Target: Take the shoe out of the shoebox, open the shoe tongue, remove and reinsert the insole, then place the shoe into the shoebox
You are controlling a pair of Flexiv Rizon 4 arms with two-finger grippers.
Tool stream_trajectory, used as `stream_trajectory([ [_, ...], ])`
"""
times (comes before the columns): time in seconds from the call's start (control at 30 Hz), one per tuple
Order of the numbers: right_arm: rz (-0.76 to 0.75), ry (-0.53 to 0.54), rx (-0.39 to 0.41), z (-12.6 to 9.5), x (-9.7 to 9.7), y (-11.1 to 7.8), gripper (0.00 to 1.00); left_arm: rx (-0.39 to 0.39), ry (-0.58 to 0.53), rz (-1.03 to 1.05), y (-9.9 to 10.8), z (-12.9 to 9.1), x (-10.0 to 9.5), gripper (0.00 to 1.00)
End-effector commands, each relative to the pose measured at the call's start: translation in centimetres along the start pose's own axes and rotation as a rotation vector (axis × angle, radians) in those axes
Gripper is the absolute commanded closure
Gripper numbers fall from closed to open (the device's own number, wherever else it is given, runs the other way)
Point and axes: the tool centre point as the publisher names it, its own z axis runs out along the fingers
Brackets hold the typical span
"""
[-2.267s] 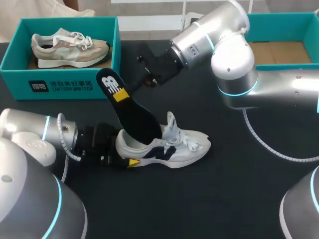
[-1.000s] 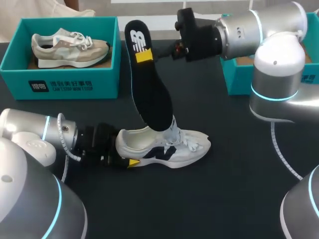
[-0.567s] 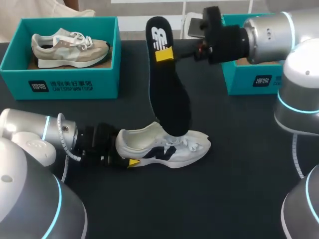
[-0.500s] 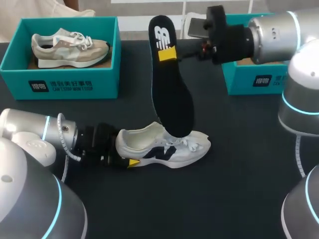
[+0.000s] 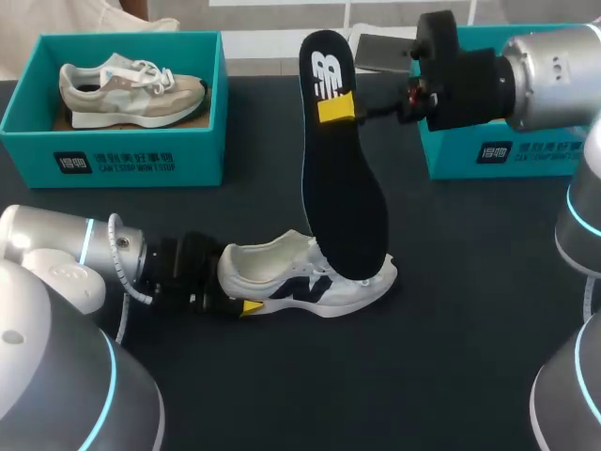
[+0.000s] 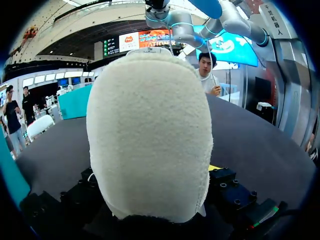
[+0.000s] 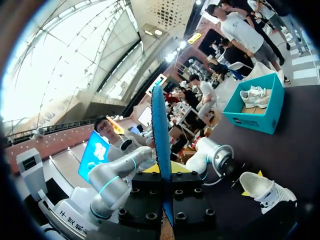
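The insole (image 5: pixel 343 188) is up in the air over the middle of the table (image 5: pixel 451 376), standing on end. Its heel end is at 12 o'clock and its toe end hangs at 5 o'clock, over the front of the shoe (image 5: pixel 282 272). The right gripper (image 5: pixel 336 106) pinches it near the heel end. The shoe lies on its sole with its toe toward 3 o'clock. The left gripper (image 5: pixel 246 306) clamps its heel from 9 o'clock.

I'd say the insole is about out, and feeding it back in comes next. To do that well, the toe end should go in first through the open tongue, at a shallow slant. The insole is long and floppy, so pushed from the far end it could buckle or catch on the laces. The left grip looks worth keeping firm, so the shoe doesn't skate.

From overhead I can't tell whether the toe end touches the shoe or hangs in front of it. That view does show the right box (image 5: pixel 507 150) at 2 o'clock and the left box (image 5: pixel 122 155) at 10 o'clock, which holds a beige shoe (image 5: pixel 131 89).

The right wrist view shows the insole (image 7: pixel 161 150) edge-on and straight between the fingers, with the shoe (image 7: pixel 265 190) well ahead. The left wrist view shows only the fuzzy heel (image 6: pixel 150 135).
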Motion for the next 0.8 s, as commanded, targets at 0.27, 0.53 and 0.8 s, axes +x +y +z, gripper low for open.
stream_trajectory([
  [0.27, 0.015, -0.05, -0.043, 0.0, 3.2, -3.1, 1.0, -0.001, -0.001, 0.0, 0.2, 0.2, 0.0, 1.0],
  [0.53, 0.012, -0.061, -0.058, 0.2, 3.8, -3.6, 1.0, -0.001, -0.001, 0.0, 0.2, 0.2, 0.0, 1.0],
  [0.8, -0.02, -0.059, -0.061, 0.3, 3.9, -3.5, 1.0, -0.001, -0.001, 0.0, 0.2, 0.2, 0.0, 1.0],
])
